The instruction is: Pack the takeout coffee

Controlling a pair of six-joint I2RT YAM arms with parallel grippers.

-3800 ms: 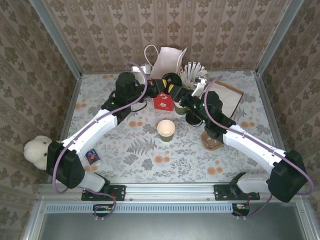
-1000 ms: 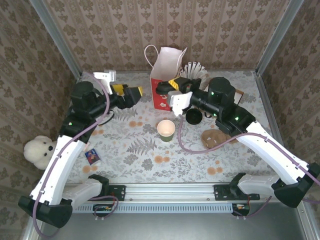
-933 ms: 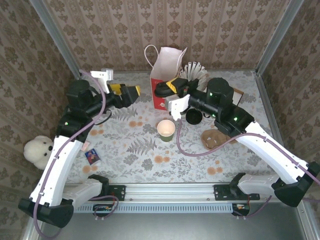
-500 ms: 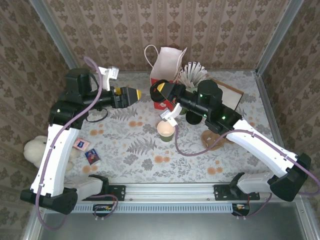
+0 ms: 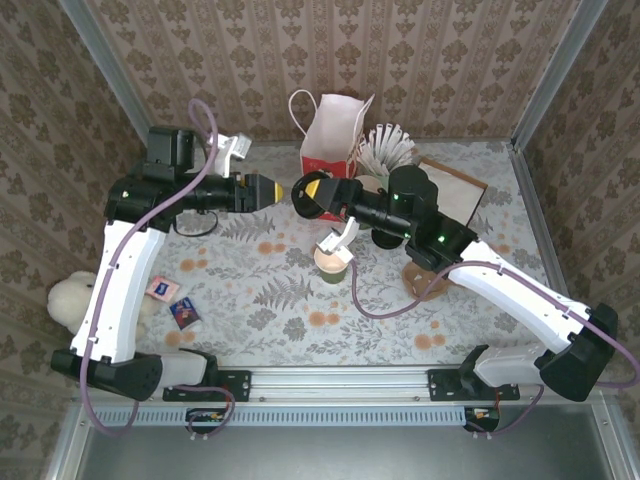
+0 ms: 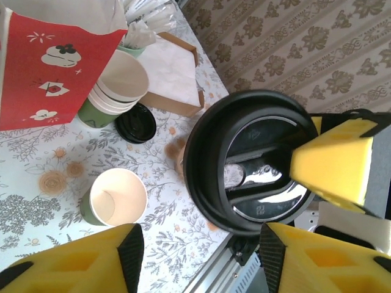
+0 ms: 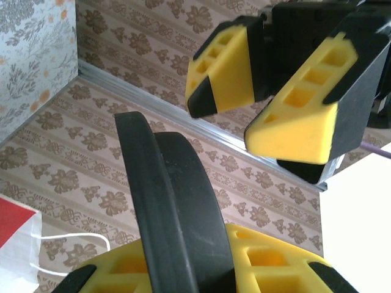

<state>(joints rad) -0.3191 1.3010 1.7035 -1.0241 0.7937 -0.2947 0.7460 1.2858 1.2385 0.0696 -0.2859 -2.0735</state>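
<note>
Glossy black plastic lid (image 6: 244, 183), matt paper bag (image 6: 55, 73)

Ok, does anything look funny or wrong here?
Yes. The black lid is up in the air, standing on edge in the right gripper, while the green cup in the middle of the table sits open with no lid.

The left arm (image 5: 115, 290) and the right arm (image 5: 510, 290) share one build: glossy white link shells between bulky black joint housings. A purple cable (image 5: 213, 130) trails loosely along each. The fingers (image 6: 70, 262) are chunky yellow wedge blocks with square recesses moulded in, mounted on black carriers. A white bracket (image 5: 235, 150) sits by each wrist. Tiny green dots on the black joints may be indicator lights. Black bases (image 5: 105, 370) are fixed to a silver rail (image 5: 340, 383).
</note>
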